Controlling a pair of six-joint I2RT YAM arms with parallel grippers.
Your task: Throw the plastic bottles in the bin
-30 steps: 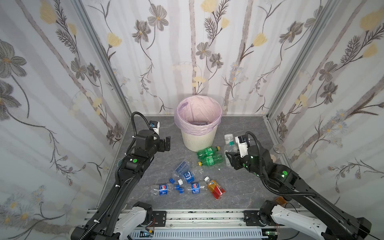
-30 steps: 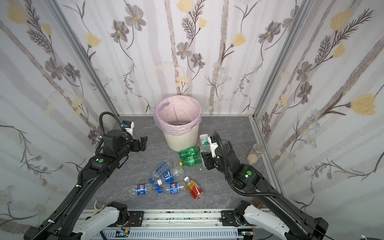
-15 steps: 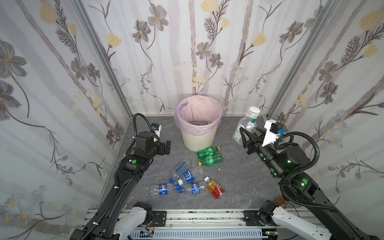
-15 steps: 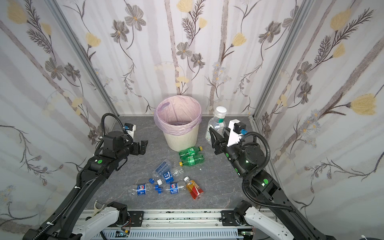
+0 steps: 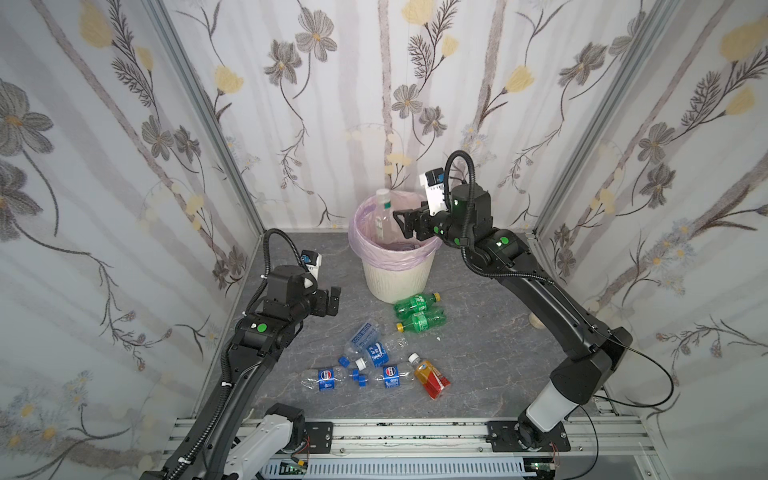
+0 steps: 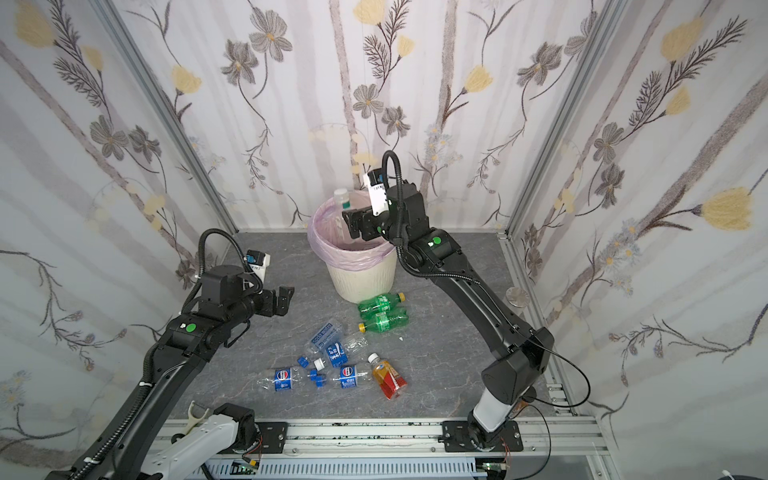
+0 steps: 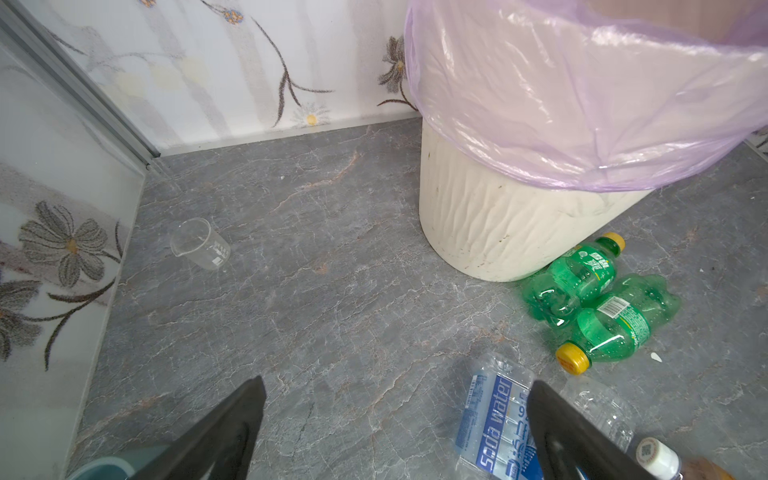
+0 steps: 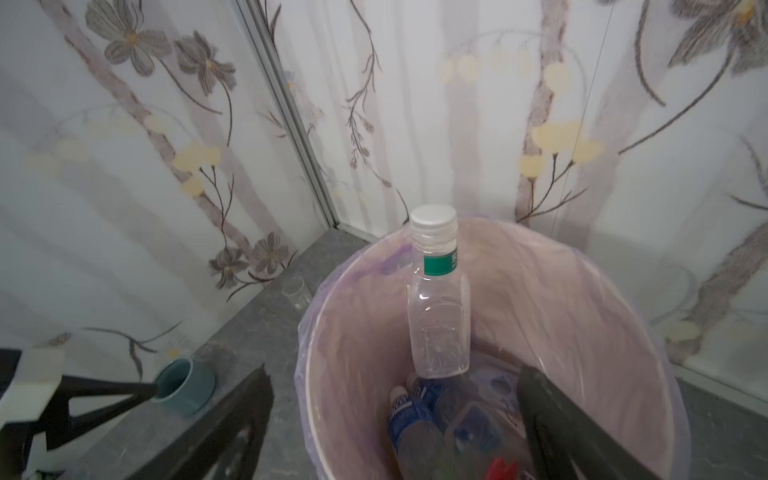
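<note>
While the cream bin (image 5: 395,278) with its pink bag (image 5: 361,232) stood at the far middle of the grey floor (image 5: 478,374), the right gripper (image 5: 401,222) hung over its right rim. A second before, that gripper had been low on the floor beside the green bottles (image 5: 417,311), pinching a clear bottle (image 5: 383,216). Half a second before, it held the bottle raised to the right of the bin. Now its fingers (image 8: 552,419) were spread wide and touched nothing.

The clear bottle stood free of them inside the bin's mouth, long axis upright, white cap up and showing above the far rim. Other bottles lay below it.

The left gripper (image 5: 332,301) had hardly moved: it hovered left of the bin, fingers (image 7: 232,424) wide apart and empty.

The two green bottles lay touching side by side at the bin's near foot, axes left to right, the far one's yellow cap pointing right and the near one's left. Nearer lay the blue-labelled bottles (image 5: 376,353) on their sides. Just right of them lay the orange-red bottle (image 5: 430,376), its white cap pointing far-left.
</note>
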